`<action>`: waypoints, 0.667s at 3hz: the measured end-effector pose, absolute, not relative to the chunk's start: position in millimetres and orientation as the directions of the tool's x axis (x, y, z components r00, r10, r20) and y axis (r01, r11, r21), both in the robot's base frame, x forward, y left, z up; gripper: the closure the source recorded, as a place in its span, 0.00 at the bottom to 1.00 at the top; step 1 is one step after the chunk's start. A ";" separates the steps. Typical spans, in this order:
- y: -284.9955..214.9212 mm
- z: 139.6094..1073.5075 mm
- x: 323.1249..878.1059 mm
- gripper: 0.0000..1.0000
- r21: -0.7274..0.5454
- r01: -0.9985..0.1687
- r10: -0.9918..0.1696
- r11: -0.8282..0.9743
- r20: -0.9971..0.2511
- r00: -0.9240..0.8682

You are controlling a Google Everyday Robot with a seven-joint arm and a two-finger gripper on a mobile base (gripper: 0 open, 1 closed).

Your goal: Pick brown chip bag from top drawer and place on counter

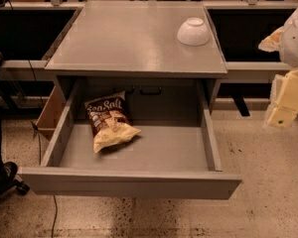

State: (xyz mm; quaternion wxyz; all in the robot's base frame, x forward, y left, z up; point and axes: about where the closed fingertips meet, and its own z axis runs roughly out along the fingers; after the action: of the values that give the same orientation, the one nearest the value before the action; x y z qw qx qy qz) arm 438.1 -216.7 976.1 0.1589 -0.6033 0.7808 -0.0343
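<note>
The brown chip bag (109,120) lies in the top drawer (134,182), at its back left, with the "Sea Salt" lettering facing up and its pale yellow end towards the front. The drawer is pulled fully open. The counter (124,38) is the flat grey top of the cabinet above it. My gripper (284,105) hangs at the right edge of the view, to the right of the drawer and well away from the bag, holding nothing I can see.
A white bowl (193,31) sits upside down on the counter's back right corner. A cardboard box (49,114) stands left of the drawer. A cable (53,212) runs down the speckled floor at the left. Dark shelving runs behind the cabinet.
</note>
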 end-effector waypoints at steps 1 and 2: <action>-216.7 976.1 438.1 0.00 -0.245 -0.931 -0.953 0.270 -0.207 -0.222; -202.1 946.9 444.8 0.00 -0.195 -0.939 -0.937 0.283 -0.267 -0.227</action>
State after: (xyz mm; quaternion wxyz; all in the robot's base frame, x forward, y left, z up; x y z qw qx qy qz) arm 444.8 -202.1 946.9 0.1675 -0.5988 0.7832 0.0036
